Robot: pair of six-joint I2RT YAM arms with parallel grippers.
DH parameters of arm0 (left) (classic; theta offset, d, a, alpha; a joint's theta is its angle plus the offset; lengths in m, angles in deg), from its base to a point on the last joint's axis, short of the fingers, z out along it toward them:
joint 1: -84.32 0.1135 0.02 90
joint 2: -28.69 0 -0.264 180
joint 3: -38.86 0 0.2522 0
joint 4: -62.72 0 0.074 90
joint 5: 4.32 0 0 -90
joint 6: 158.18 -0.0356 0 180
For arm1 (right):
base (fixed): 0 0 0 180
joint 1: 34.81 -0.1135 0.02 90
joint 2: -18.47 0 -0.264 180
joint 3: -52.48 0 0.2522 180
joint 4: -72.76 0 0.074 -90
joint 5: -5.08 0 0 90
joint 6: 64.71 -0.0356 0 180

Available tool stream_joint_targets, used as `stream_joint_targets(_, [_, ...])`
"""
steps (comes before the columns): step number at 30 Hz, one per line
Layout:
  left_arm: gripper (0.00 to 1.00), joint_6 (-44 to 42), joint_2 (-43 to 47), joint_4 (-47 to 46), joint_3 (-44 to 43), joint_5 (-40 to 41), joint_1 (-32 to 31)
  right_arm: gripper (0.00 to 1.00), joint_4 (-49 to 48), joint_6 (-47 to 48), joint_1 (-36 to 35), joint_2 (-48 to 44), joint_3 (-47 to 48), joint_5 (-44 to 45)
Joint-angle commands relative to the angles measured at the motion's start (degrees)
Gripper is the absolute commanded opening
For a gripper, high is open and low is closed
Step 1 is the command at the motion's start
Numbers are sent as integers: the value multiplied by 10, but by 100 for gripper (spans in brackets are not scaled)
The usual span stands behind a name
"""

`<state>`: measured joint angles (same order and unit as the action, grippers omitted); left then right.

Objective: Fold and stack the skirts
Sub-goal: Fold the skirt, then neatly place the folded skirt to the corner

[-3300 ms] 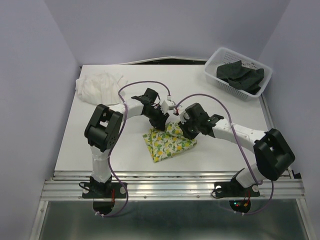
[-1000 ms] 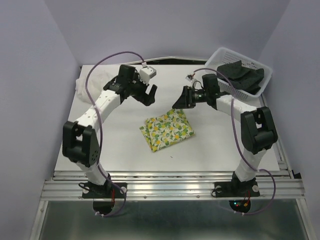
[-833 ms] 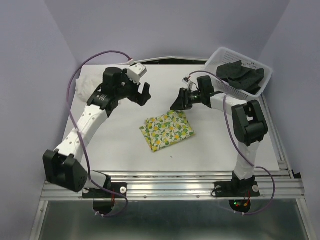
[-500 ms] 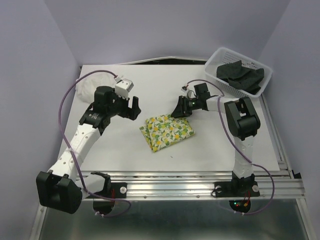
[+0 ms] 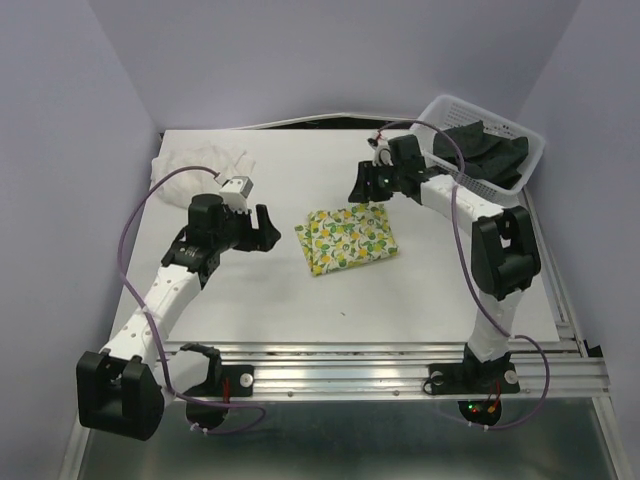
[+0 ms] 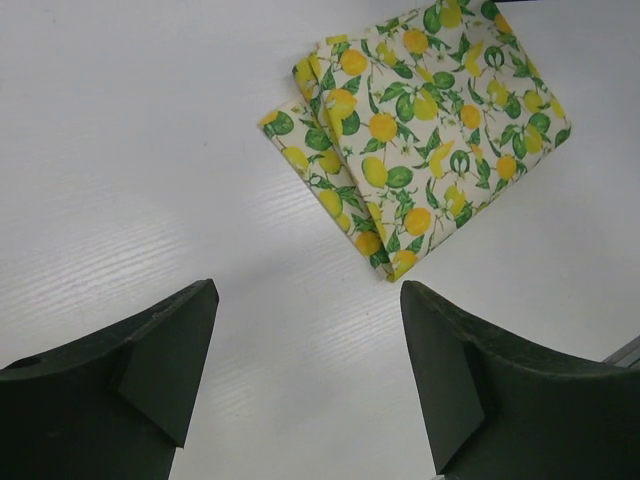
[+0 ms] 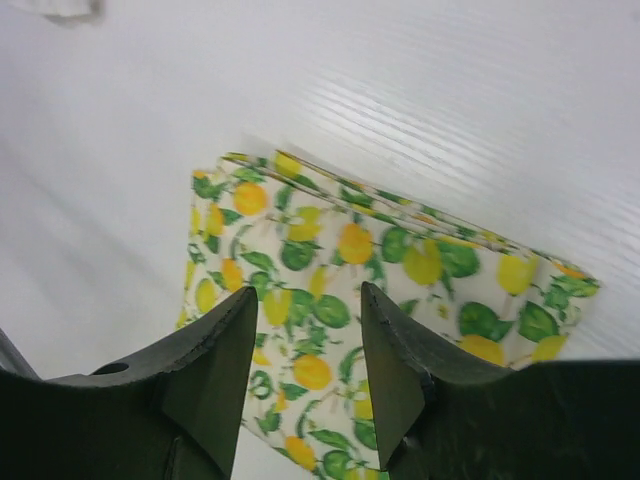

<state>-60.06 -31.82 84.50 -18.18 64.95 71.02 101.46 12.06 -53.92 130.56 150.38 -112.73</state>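
Take the lemon-print skirt (image 5: 350, 240) as your marker: it lies folded into a flat, roughly square packet near the middle of the table (image 5: 260, 290), with its layered edges showing on the side that faces your left arm.

Nearest to you, your left gripper (image 5: 266, 228) sits just to the left of that skirt and apart from it. Its fingers (image 6: 160, 360) are spread wide and released. Nothing is between them, and the left wrist view shows only bare tabletop in the gap.

At the far edge of the lemon-print skirt is your right gripper (image 5: 360, 188), pointing down at the cloth. The right wrist view shows its two fingers (image 7: 215, 370) partly apart, one on either side of a strip of the print. The cloth lies flat beneath them and is not pinched. The fingertips do not rest on the fabric but hang clear above it.

Farther back and well to the left of the lemon-print skirt, the white skirt (image 5: 205, 163) sits in a loose, crumpled heap at the far left corner of the table.

Far right of the lemon-print skirt, the basket (image 5: 455, 172) stands at the back corner, and the black skirt (image 5: 485, 148) is bunched inside it.
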Motion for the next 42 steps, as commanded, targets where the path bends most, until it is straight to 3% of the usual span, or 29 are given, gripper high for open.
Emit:
stream_joint_targets(1, [84, 53, -4, -49, -22, -27, 28, 52, 59, 42, -103, -53, 73, 147])
stream_joint_targets(7, [84, 69, -22, -49, -37, -27, 58, 54, 166, 31, -210, 62, 236, 324])
stream_joint_targets(11, [84, 70, -28, -62, -36, -29, 74, 53, 257, 27, -240, 158, 351, 361])
stream_joint_targets(19, [84, 73, -35, -77, -14, -41, 92, 55, 270, 31, -261, 240, 388, 406])
stream_joint_targets(25, [84, 71, -45, -91, -5, -45, 93, 48, 264, 30, -261, 266, 376, 383])
stream_joint_targets(35, [83, 73, -47, -97, 1, -51, 93, 47, 223, 23, -261, 204, 353, 357])
stream_joint_targets(42, [82, 74, -52, -99, 1, -50, 93, 52, 237, 25, -267, 214, 373, 350])
